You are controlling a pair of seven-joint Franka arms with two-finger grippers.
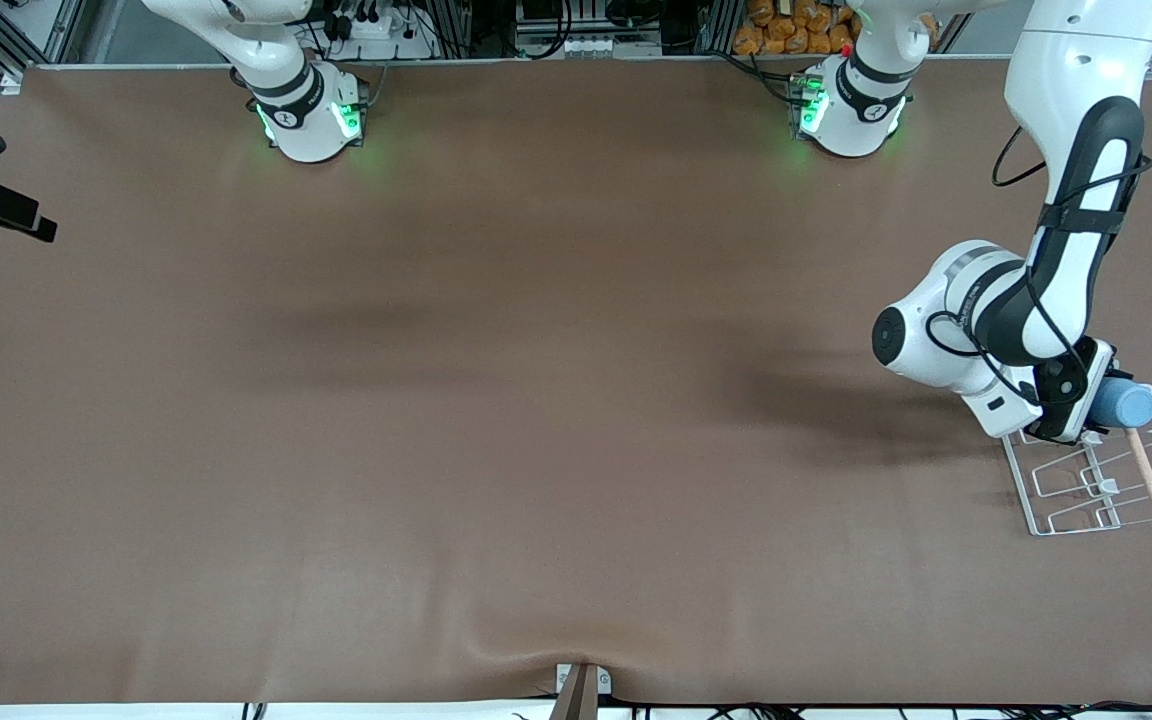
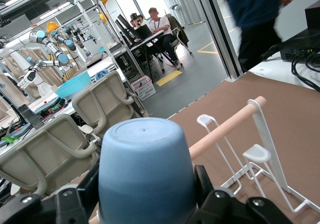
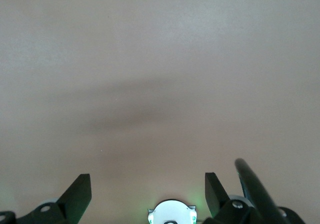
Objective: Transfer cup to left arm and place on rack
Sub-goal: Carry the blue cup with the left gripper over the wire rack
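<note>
Over at the left arm's end of the table: that's where it's all happening.
Cup [image 1: 1124, 404]: clamped sideways in the left gripper [image 1: 1086, 405], held up over the rack's edge farthest from the front camera, not resting on anything as far as I can tell.
Left gripper: fingers [image 2: 204, 180] pinched on both sides of the cup, base pointing away from the wrist.
Rack [image 1: 1096, 485]: white wire thing on the table, wooden dowel [image 1: 1149, 477] along one side, prongs right under and just past the cup.
Key relation: cup's long axis lies roughly level and its base faces out past the dowel, so I'd guess it needs tipping down onto a prong.
Right gripper [image 3: 147, 194]: spread wide, nothing in it, pulled back over bare table [image 3: 160, 58], just waiting.
</note>
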